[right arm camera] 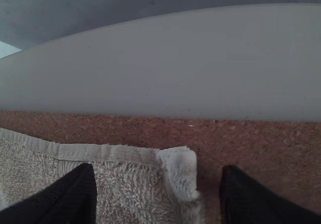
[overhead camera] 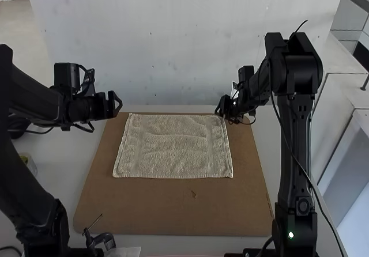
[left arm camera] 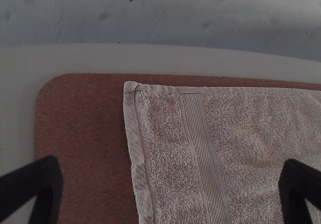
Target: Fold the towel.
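Note:
The beige towel point(overhead camera: 176, 147) lies spread on the brown board, its far edge near the board's far edge. Left of the towel's far left corner, my left gripper point(overhead camera: 119, 104) is held above the surface. In the left wrist view the same gripper point(left arm camera: 170, 189) has its fingers wide apart, above the board and the towel point(left arm camera: 175, 133). My right gripper point(overhead camera: 219, 110) is at the towel's far right corner. In the right wrist view the gripper point(right arm camera: 160, 194) stands open, its fingers on either side of the corner of the towel point(right arm camera: 130, 184).
The brown board point(overhead camera: 173, 208) rests on a light table point(overhead camera: 52, 159), with a pale wall point(overhead camera: 184, 44) behind it. A small dark mark point(overhead camera: 194, 193) is on the board in front of the towel. A round container point(overhead camera: 27, 163) stands at the left.

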Controlling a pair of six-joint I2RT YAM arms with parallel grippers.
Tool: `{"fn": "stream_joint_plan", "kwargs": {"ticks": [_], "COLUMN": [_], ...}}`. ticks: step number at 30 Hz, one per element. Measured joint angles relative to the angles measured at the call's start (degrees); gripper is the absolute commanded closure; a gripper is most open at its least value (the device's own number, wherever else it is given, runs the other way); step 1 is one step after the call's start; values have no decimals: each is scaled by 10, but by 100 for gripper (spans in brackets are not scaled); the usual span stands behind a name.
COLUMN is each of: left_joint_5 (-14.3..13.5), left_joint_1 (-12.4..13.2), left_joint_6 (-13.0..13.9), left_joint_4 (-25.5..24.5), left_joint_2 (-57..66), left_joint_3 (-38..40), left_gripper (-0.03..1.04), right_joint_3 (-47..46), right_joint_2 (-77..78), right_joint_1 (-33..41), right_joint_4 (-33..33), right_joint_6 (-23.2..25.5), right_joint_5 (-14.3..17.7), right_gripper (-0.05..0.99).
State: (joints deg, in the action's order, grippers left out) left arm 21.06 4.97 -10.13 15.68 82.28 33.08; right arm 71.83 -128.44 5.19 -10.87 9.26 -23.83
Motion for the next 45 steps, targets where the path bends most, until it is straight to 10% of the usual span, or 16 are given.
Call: {"fn": "stream_joint_plan", "kwargs": {"ticks": [10, 13, 25, 45], "left_joint_5": [0, 0, 0, 70], "left_joint_1": [33, 45, 35, -21], "left_joint_6": [1, 0, 2, -20], "left_joint_4": [41, 55, 200, 57], "left_joint_2": [35, 74, 155, 319], "left_joint_3": [0, 0, 4, 178], "left_gripper": [5, 5, 8, 11], "right_joint_3": [-11, -15, -91, -169], "right_joint_2": [-1, -1, 53, 195], "right_joint_1": [17, 20, 23, 31], "right_joint_4": [-7, -9, -26, -27], "right_joint_6": [5, 6, 11, 13], "right_joint_5": [1, 1, -7, -23], "right_gripper": [65, 84, 91, 90]}}
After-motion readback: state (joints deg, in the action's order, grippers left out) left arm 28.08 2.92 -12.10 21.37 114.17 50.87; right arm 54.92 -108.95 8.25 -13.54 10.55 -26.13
